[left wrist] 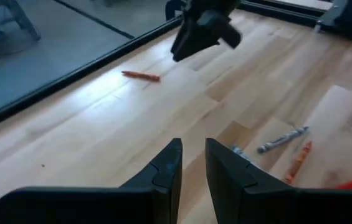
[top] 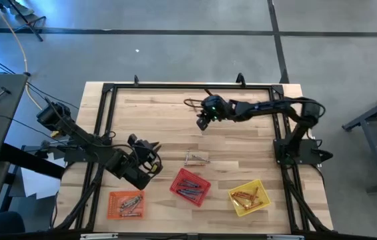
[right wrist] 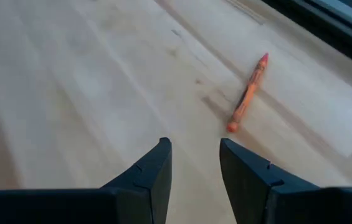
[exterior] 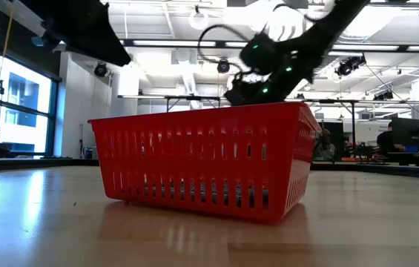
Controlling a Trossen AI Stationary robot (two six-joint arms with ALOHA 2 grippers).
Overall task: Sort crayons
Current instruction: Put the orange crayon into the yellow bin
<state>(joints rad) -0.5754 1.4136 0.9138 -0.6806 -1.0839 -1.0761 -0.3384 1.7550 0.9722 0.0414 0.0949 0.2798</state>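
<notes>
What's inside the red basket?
From above, the red basket holds a heap of crayons, bluish and reddish by the look of them. How many there are, and any lying underneath the top ones, cannot be seen.

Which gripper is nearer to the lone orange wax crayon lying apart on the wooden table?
Right. The right gripper hovers just short of the orange crayon, fingers open; the left gripper is far across the table.

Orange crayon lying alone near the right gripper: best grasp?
Grip the orange crayon mid-shaft, coming straight down, with the fingers closing across its width. It lies flat on the bare table, clear of other things. The right gripper, open and empty, is closest; it likely needs turning to straddle it.
</notes>
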